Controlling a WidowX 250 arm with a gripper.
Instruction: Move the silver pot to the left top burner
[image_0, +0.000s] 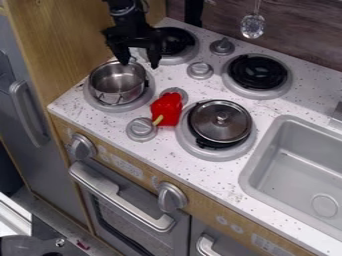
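Note:
The black gripper (139, 62) hangs at the upper left, just above the back rim of the silver pot, with its two fingers apart and pointing down. One finger is by the pot's back edge and the other is off to the right of it. The silver pot (115, 94) stands upright and uncovered on the left front burner (145, 95). Behind it, the left top burner (189, 54) carries no pot, and its left part is hidden by the gripper.
A red pepper (167, 108) lies between the two front burners, touching a knob. A lidded pan (220, 121) sits on the right front burner. The right back burner (257, 72) is bare. Several grey knobs (200, 70) stand among the burners, and a sink (294, 160) is at the right.

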